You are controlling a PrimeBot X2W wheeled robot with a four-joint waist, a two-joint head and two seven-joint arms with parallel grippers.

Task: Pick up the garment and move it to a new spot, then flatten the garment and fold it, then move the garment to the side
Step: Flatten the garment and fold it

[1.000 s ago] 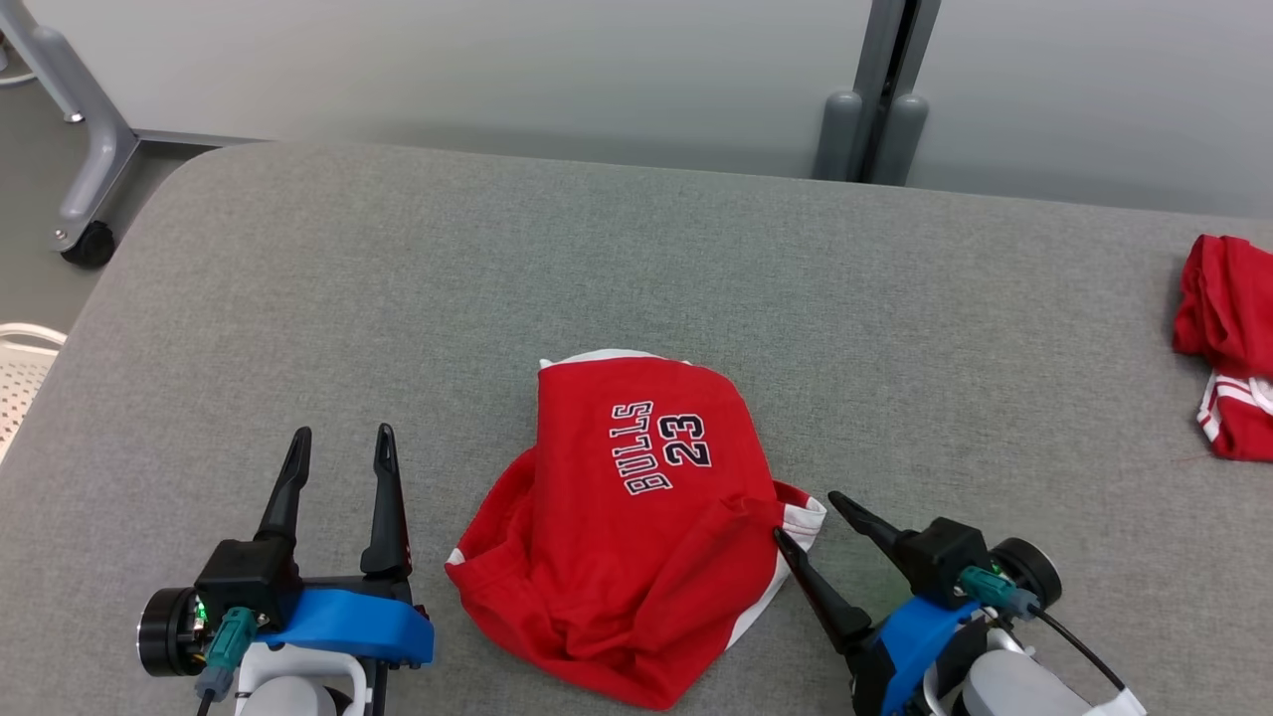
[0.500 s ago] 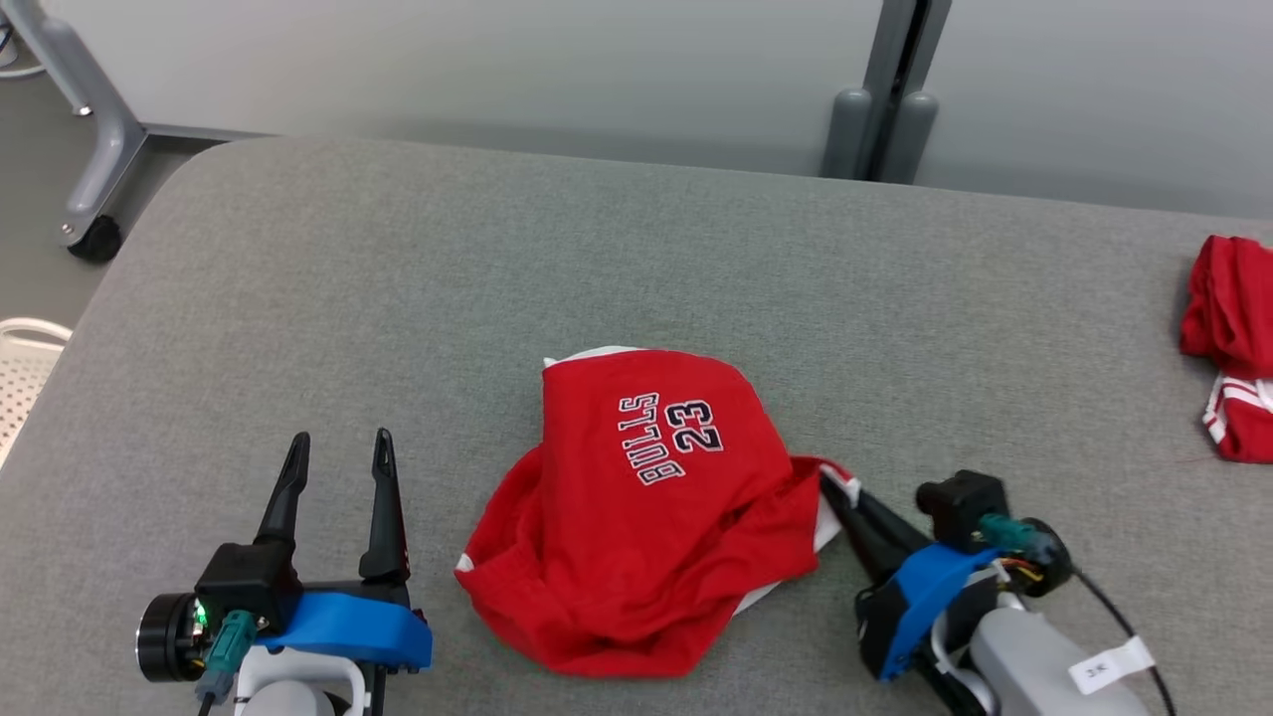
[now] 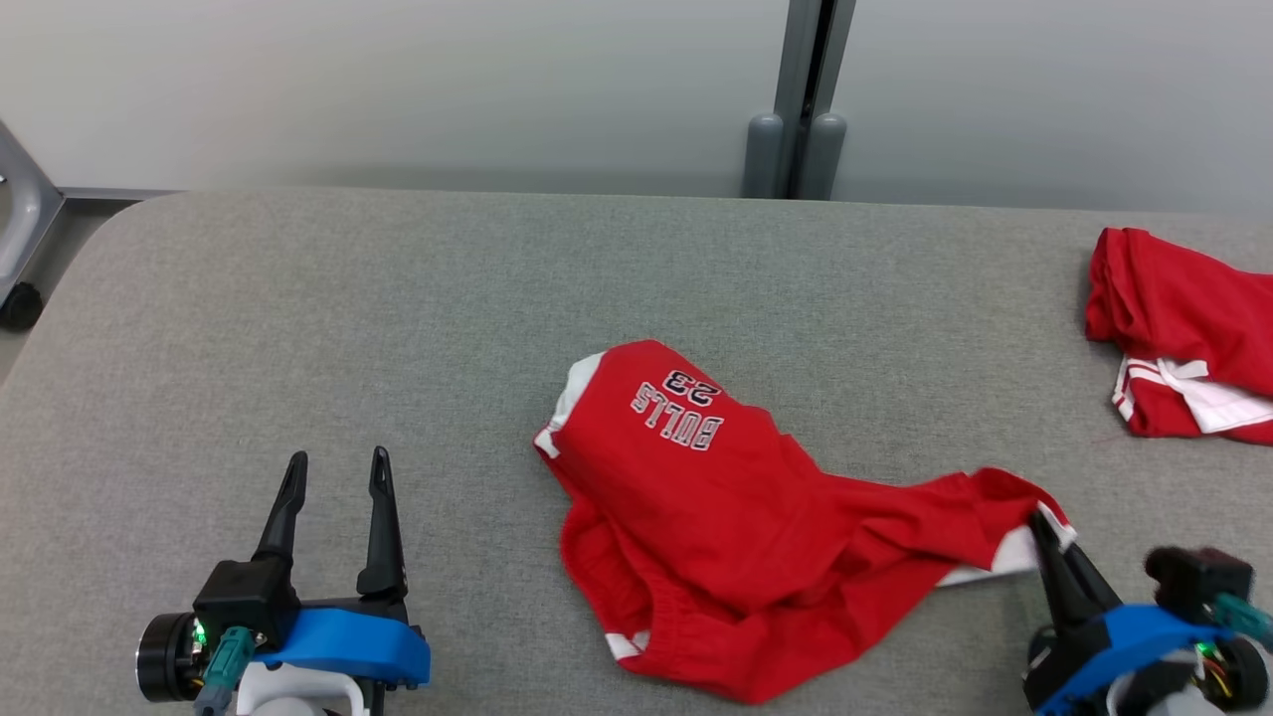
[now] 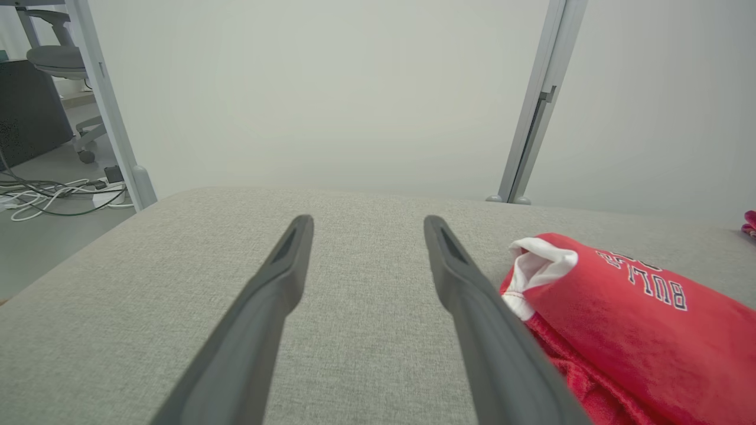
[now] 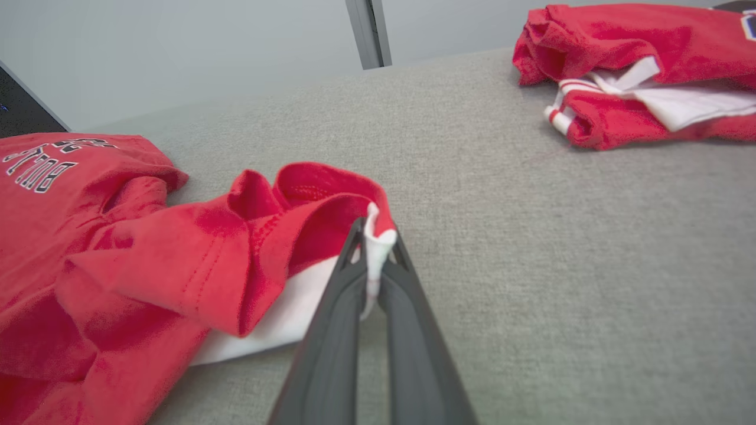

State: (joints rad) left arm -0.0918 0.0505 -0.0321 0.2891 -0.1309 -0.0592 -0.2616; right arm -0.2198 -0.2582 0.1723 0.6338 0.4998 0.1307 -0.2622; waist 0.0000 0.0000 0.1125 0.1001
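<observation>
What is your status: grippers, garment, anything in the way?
Right gripper: jaws shut on hem of garment, stretched along table. Left gripper: jaws open, apart from it. Second red garment far right, not in the way.

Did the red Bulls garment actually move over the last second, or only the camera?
Yes. The right claw dragged the Bulls garment rightward: its corner, earlier left of the grey post, is now well right of it, nearer the other red garment.

Red, white-trimmed garment (image 3: 726,537); grey table (image 3: 398,318)
</observation>
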